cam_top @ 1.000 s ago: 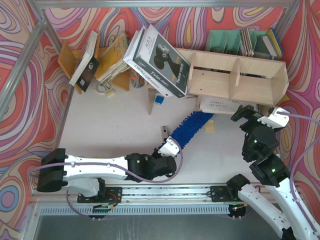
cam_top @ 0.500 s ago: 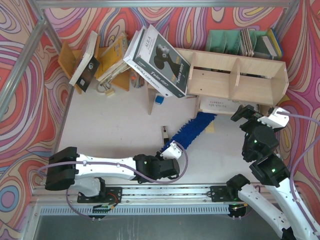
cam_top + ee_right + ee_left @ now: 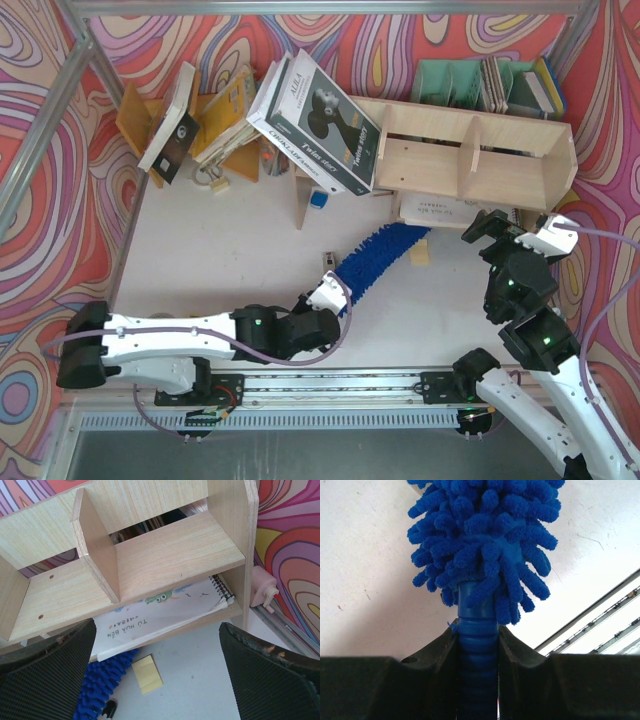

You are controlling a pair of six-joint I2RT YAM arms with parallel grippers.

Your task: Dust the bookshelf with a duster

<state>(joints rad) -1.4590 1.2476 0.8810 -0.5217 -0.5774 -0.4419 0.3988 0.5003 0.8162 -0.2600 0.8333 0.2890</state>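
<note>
While the left gripper (image 3: 477, 636) is clamping its stiff ribbed handle (image 3: 477, 655), the duster (image 3: 375, 260), likely light and floppy, is pointing far-right toward the bookshelf (image 3: 470, 160); the right gripper (image 3: 160, 655) is hovering, fingers apart.

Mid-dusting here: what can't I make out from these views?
- Tip of the duster: cut off by the left wrist view's top edge. The top view is too small to tell whether it touches the bookshelf.
- Left end of the bookshelf: hidden behind the leaning book, top view.
- The notebook: mostly under the shelf board, right wrist view.
</note>
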